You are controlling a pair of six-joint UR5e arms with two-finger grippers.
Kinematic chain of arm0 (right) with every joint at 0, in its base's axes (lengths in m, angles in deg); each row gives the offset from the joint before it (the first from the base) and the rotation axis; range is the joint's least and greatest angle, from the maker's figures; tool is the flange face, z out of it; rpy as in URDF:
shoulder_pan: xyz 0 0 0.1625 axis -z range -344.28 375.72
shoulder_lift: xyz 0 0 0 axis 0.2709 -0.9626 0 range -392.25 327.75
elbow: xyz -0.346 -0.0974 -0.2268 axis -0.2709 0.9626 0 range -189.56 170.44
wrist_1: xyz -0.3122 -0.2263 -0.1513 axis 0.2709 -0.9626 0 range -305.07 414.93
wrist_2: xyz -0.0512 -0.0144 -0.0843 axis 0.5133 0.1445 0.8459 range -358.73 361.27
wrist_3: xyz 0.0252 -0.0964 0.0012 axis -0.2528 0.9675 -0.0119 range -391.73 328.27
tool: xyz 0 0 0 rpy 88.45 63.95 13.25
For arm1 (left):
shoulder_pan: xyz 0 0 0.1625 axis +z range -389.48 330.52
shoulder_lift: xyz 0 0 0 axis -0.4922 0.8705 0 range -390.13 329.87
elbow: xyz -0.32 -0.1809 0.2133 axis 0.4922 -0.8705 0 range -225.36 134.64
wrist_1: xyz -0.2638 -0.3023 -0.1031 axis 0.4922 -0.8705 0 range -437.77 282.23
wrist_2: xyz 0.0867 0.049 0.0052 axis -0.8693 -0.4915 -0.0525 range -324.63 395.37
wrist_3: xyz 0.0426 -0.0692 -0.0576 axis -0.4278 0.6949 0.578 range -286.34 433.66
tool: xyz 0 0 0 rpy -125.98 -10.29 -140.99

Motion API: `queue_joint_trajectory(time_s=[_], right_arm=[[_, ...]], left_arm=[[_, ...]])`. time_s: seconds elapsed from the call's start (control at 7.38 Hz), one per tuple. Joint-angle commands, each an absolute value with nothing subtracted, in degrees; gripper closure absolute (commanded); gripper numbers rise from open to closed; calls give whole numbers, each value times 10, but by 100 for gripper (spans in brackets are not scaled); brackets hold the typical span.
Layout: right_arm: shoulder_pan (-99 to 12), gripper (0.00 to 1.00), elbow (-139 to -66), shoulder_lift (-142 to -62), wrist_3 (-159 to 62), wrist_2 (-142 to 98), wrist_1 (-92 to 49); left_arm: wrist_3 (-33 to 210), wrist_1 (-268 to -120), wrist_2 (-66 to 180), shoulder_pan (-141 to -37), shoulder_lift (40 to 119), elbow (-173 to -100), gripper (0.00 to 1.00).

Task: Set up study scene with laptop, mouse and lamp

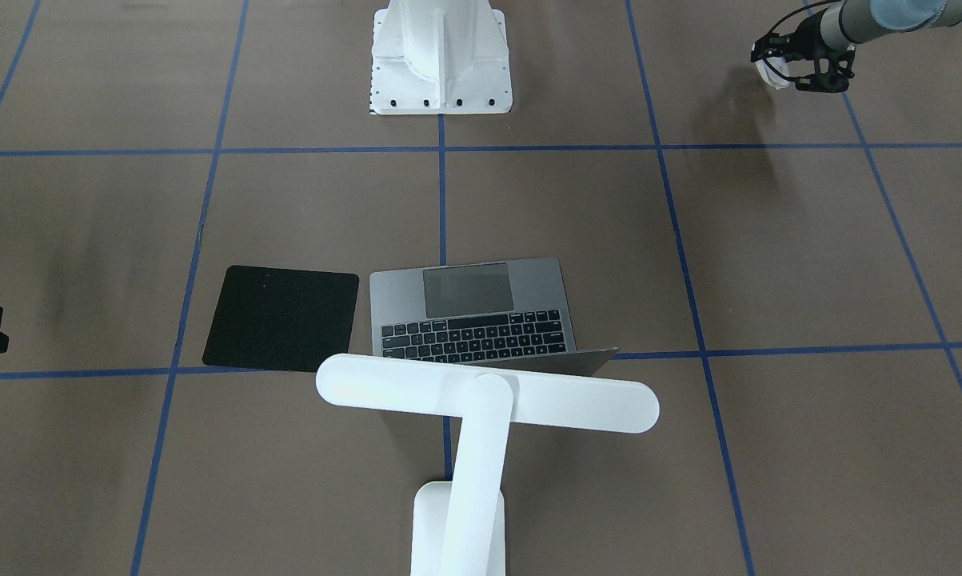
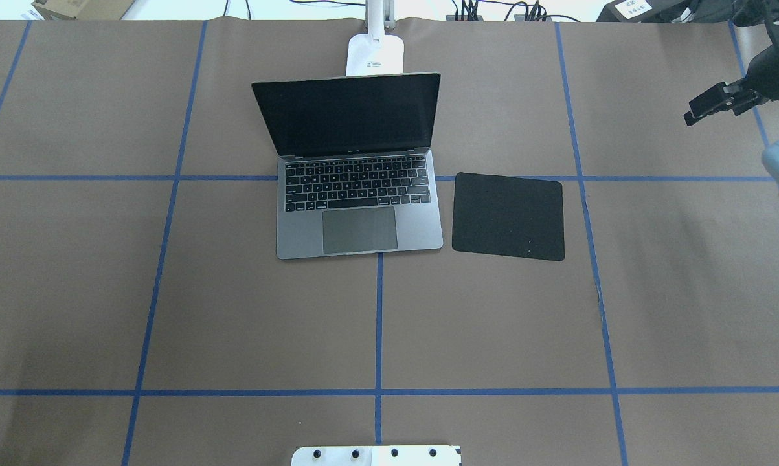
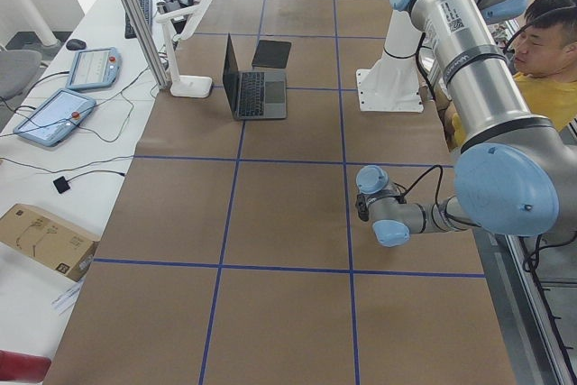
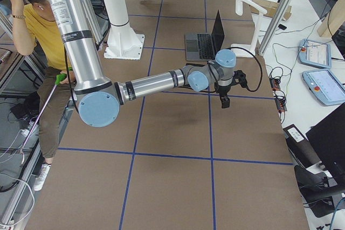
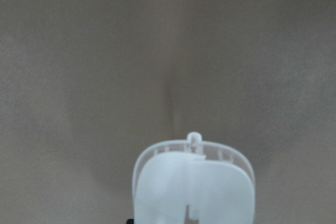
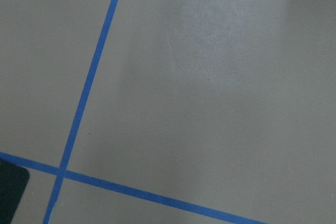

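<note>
The grey laptop (image 1: 469, 308) (image 2: 357, 213) stands open at the table's middle, its screen towards the far edge. The white lamp (image 1: 488, 400) stands just behind it, its bar head over the screen edge; its base (image 2: 375, 55) shows in the overhead view. My left gripper (image 1: 800, 60) hovers near the robot's side, far to the left, shut on the white mouse (image 1: 771, 72). The mouse fills the bottom of the left wrist view (image 5: 193, 182), held above bare table. My right gripper (image 2: 719, 103) hangs over the table's right end; its jaws are open.
A black square mouse pad (image 1: 281, 318) (image 2: 508, 215) lies flat just right of the laptop. The white robot pedestal (image 1: 441, 64) stands at the near middle edge. A person (image 3: 550, 51) sits behind the robot. Tablets and cables lie beyond the far edge.
</note>
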State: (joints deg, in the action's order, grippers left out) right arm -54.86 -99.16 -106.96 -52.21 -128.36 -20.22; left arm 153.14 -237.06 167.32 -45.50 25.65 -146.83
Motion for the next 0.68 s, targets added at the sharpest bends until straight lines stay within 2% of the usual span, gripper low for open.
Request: queue_joint_trajectory(time_s=[0.0,0.54], right_arm=[[-549,0,-991,-1070,-522,-1284,-202],[-549,0,-992,-1070,-524,-1284,-202]], left_arm=[[1529,-2367,1673,-477,274,-1473,46],[1530,-2356,1679,-527,308,-1500,46]])
